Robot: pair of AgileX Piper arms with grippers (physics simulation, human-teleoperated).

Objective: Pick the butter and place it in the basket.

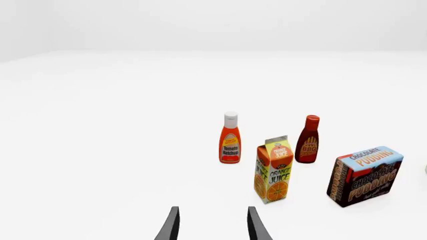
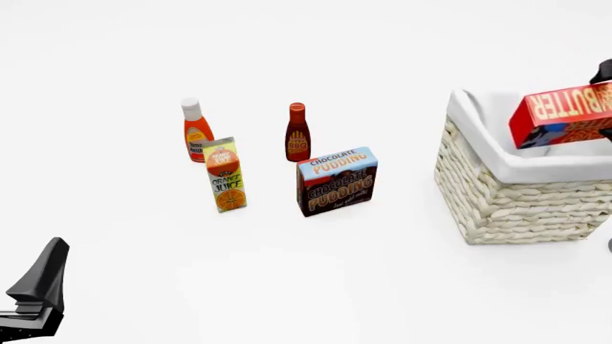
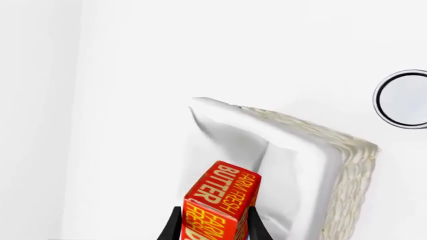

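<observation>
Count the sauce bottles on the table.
2. The white-capped orange tomato ketchup bottle stands behind the orange juice carton; the dark red BBQ sauce bottle stands behind the chocolate pudding box. None seem hidden.

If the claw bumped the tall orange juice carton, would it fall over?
Probably. The orange juice carton stands tall on a narrow base, so a high push likely tips it. Its flat sides suggest it wouldn't roll, and it looks stiff.

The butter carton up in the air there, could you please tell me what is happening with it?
The right claw is shut on the butter and holds it above the basket, over the white lining, not yet released. The left claw is open and idle, apart from the orange juice, ketchup, BBQ sauce and chocolate pudding standing on the table.
</observation>
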